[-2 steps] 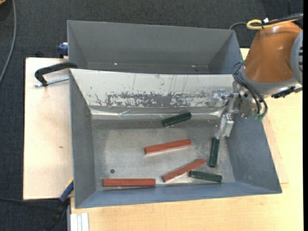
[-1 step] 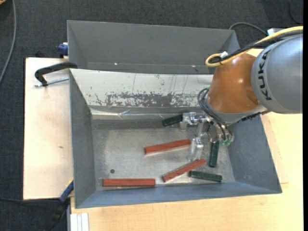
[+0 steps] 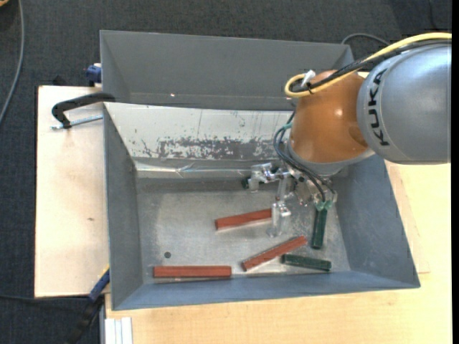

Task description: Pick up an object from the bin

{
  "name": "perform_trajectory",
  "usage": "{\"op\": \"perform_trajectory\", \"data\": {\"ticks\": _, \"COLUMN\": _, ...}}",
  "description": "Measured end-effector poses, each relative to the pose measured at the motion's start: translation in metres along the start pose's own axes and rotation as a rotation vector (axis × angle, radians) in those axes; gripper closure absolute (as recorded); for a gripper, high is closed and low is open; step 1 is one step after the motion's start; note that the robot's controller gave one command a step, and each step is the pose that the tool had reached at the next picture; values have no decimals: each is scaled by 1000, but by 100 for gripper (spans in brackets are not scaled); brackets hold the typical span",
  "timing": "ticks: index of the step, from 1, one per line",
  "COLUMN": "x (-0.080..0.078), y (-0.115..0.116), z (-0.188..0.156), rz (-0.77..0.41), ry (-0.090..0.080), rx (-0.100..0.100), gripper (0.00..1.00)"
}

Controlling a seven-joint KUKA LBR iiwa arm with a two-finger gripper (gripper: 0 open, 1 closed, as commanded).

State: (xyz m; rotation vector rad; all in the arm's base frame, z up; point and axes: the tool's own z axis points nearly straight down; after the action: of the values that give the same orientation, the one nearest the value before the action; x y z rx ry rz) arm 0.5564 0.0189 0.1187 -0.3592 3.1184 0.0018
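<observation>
I had the gripper (image 3: 280, 223) low in the right half of the bin (image 3: 122, 213), hanging under the arm's orange wrist cover (image 3: 323, 124). Its tip sat right at the right-hand end of a red-brown stick (image 3: 242, 221), which lay slightly tilted on the bin floor near the middle. Touching it or just above it, I could not say, and I could not tell whether the gripper was open or closed either. Just to the right of the gripper a dark green stick (image 3: 318, 229) lay pointing almost straight toward the front wall, close under the wrist. Nearer that front wall, a second red-brown stick (image 3: 274, 254) lay on a slant below the gripper, and a second dark green stick (image 3: 306, 262) lay just beside its right end. A third red-brown stick (image 3: 192, 271) lay flat along the front wall, well apart to the left.
</observation>
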Motion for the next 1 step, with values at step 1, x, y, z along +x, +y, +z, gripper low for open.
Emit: {"op": "perform_trajectory", "data": {"ticks": 1, "x": -4, "y": 6, "z": -29, "rz": 27, "ry": -7, "rx": 1, "gripper": 0}}
